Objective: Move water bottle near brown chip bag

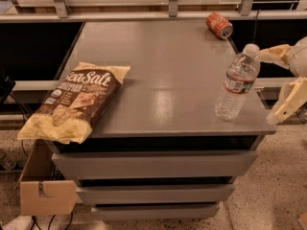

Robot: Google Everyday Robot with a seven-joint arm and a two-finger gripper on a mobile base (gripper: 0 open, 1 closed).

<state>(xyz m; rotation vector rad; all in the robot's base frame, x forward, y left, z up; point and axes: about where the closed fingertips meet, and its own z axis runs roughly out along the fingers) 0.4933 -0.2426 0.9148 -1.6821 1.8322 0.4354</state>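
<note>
The table (158, 80) is a grey cabinet with a flat top and three drawers (153, 164) in its front.

The bottle (237, 83) stands upright on the table, close to the right edge and toward the front right corner. Its white cap is on.

The bag (76, 102) lies flat on the table at the left side, near the front left corner. Its lower yellow end hangs a little over the front edge of the table. The width of the table top is between the bag and the bottle, so they are well apart.

A red can (219, 25) lies on its side at the back right corner of the table.

The gripper (267, 86) is in the air just outside the right edge of the table. Its two pale fingers (290, 99) are spread wide and hold nothing. The upper one points toward the table at the height of the bottle cap and comes near it, but I cannot tell if it touches.

A cardboard box (41, 190) is on the floor beside the front left corner of the table. A metal rail (144, 16) runs behind the back edge of the table.
</note>
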